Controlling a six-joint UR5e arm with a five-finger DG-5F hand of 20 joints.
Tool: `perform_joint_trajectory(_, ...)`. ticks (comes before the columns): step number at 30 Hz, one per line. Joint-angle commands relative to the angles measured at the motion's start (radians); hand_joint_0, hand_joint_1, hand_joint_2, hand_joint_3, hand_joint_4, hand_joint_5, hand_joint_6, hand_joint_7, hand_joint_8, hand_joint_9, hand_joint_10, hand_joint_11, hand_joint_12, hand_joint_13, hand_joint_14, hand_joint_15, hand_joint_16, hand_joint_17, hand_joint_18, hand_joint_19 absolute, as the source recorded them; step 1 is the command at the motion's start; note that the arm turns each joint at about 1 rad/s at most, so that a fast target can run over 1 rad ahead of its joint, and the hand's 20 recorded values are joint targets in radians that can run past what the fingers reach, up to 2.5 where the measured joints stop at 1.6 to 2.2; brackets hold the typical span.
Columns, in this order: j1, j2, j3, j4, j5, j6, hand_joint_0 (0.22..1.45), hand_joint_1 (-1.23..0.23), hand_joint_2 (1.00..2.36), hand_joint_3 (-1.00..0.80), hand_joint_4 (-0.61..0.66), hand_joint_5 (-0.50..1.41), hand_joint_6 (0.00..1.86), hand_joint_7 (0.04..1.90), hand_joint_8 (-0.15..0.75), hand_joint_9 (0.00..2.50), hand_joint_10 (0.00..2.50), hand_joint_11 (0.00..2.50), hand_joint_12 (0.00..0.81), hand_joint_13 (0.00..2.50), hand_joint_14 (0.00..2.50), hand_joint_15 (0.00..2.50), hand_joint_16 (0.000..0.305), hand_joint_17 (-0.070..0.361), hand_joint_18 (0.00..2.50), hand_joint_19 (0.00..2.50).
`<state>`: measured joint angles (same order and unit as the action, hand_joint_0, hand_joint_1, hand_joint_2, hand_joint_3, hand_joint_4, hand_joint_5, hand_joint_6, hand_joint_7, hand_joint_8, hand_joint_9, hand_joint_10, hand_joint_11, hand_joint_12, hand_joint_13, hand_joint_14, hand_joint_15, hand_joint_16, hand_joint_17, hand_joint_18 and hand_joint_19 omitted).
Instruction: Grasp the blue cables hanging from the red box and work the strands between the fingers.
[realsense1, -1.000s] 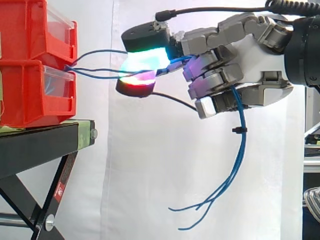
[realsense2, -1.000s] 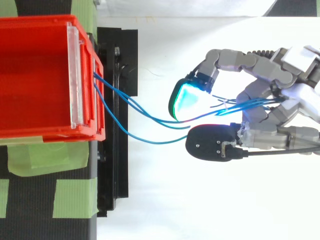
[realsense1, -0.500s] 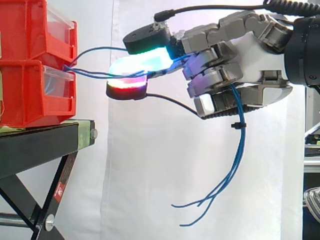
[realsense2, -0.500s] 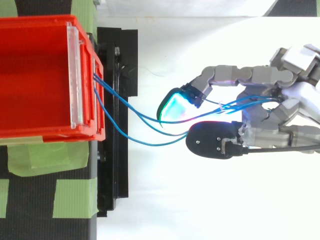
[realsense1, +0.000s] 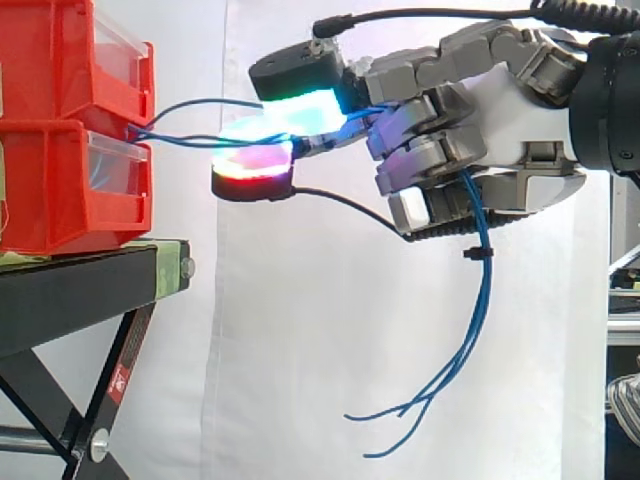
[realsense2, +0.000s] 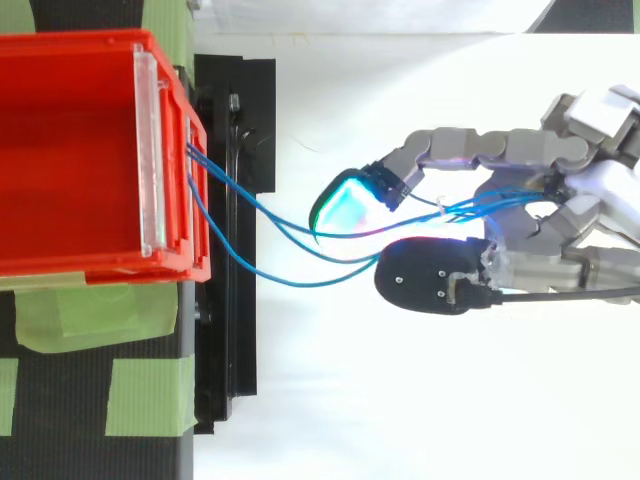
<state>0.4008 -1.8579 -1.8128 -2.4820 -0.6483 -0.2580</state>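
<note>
Hand is coming in from the right in the side view, held up in the air at about the height of the red boxes and well apart from them. Fingers are partly open around the blue cables - the strands are running in between a green-cyan glowing pad above and a red glowing pad below, then threading back through the curled fingers.

Blue cables are leaving the front of the red boxes where the upper one is sitting on the lower one, spanning the open gap to the hand in a slight sag. Past the fingers the loose ends are hanging down under the hand in a bundle, fanning out into separate tips at the bottom, in front of the white curtain.

In the top view the cables are spreading into separate strands between the box and the hand - one is bowing out lower than the rest. They are gathering again at the pads.

Red boxes are standing stacked on a black stand, with strips of green tape on the stand beside them.
</note>
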Motion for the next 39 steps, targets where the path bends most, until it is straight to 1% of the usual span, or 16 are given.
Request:
perform_joint_trajectory(1,-0.002,0.000,0.000,0.000,0.001,0.005,1.03,-0.72,1.02,-0.25,0.36,0.41,0.02,0.88,0.478,1.74,2.50,2.50,0.586,1.94,2.50,1.60,0.255,0.191,2.50,0.58)
perform_joint_trajectory(4,-0.002,0.000,0.000,0.002,0.001,0.011,1.26,-0.70,1.02,-0.06,0.32,0.50,0.02,0.88,0.478,1.74,2.50,2.50,0.586,1.94,2.50,1.60,0.255,0.191,2.50,0.58)
perform_joint_trajectory(6,-0.002,0.000,0.001,0.002,-0.001,0.023,1.28,-0.69,1.02,0.04,0.31,0.55,0.01,0.87,0.478,1.74,2.50,2.50,0.586,1.94,2.50,1.60,0.255,0.191,2.50,0.58)
perform_joint_trajectory(9,0.000,0.000,0.001,0.002,-0.001,0.056,1.08,-0.73,1.00,0.17,0.34,0.54,0.01,0.83,0.478,1.74,2.50,2.50,0.586,1.94,2.50,1.60,0.255,0.191,2.50,0.58)
perform_joint_trajectory(11,0.000,0.000,0.001,0.002,-0.001,0.065,0.89,-0.71,1.12,0.05,0.39,0.52,0.01,0.82,0.478,1.74,2.50,2.50,0.586,1.94,2.50,1.60,0.255,0.191,2.50,0.58)
perform_joint_trajectory(13,0.000,0.000,0.000,0.000,0.001,0.075,0.83,-0.69,1.09,-0.06,0.41,0.51,0.01,0.83,0.478,1.74,2.50,2.50,0.586,1.94,2.50,1.60,0.255,0.191,2.50,0.58)
perform_joint_trajectory(16,0.000,0.000,0.000,0.000,0.001,0.083,1.23,-0.68,1.01,0.17,0.32,0.52,0.01,0.86,0.478,1.74,2.50,2.50,0.586,1.94,2.50,1.60,0.255,0.191,2.50,0.58)
perform_joint_trajectory(20,0.001,0.002,0.004,0.002,0.001,0.083,1.30,-0.68,1.01,0.23,0.28,0.56,0.01,0.84,0.478,1.74,2.50,2.50,0.586,1.94,2.50,1.60,0.255,0.191,2.50,0.58)
perform_joint_trajectory(23,0.000,0.000,0.015,-0.002,0.001,0.085,0.97,-0.75,1.00,0.07,0.33,0.49,0.01,0.75,0.478,1.74,2.50,2.50,0.586,1.94,2.50,1.60,0.255,0.191,2.50,0.58)
perform_joint_trajectory(24,0.000,0.002,0.020,-0.003,0.001,0.088,0.84,-0.70,1.01,-0.13,0.36,0.44,0.01,0.71,0.478,1.74,2.50,2.50,0.586,1.94,2.50,1.60,0.255,0.191,2.50,0.58)
perform_joint_trajectory(25,0.000,0.002,0.024,-0.006,0.001,0.088,0.83,-0.69,1.01,-0.20,0.36,0.41,0.01,0.68,0.478,1.74,2.50,2.50,0.586,1.94,2.50,1.60,0.255,0.191,2.50,0.58)
perform_joint_trajectory(26,0.000,0.002,0.027,-0.008,0.001,0.089,0.84,-0.69,1.01,-0.23,0.35,0.40,0.01,0.67,0.478,1.74,2.50,2.50,0.586,1.94,2.50,1.60,0.255,0.191,2.50,0.58)
perform_joint_trajectory(30,0.000,0.002,0.030,-0.021,-0.002,0.099,1.25,-0.68,1.02,-0.08,0.27,0.35,0.00,0.62,0.478,1.74,2.50,2.50,0.586,1.94,2.50,1.60,0.255,0.191,2.50,0.58)
perform_joint_trajectory(33,0.001,0.016,0.030,-0.025,0.001,0.102,1.29,-0.68,1.02,-0.09,0.25,0.36,0.00,0.61,0.478,1.74,2.50,2.50,0.586,1.94,2.50,1.60,0.255,0.191,2.50,0.58)
perform_joint_trajectory(38,0.001,0.059,0.030,-0.063,0.001,0.088,1.03,-0.71,1.01,-0.19,0.30,0.31,0.00,0.62,0.478,1.74,2.50,2.50,0.586,1.94,2.50,1.60,0.255,0.191,2.50,0.58)
perform_joint_trajectory(39,0.001,0.063,0.030,-0.069,0.001,0.088,0.89,-0.68,1.01,-0.38,0.33,0.30,0.01,0.63,0.478,1.74,2.50,2.50,0.586,1.94,2.50,1.60,0.255,0.191,2.50,0.58)
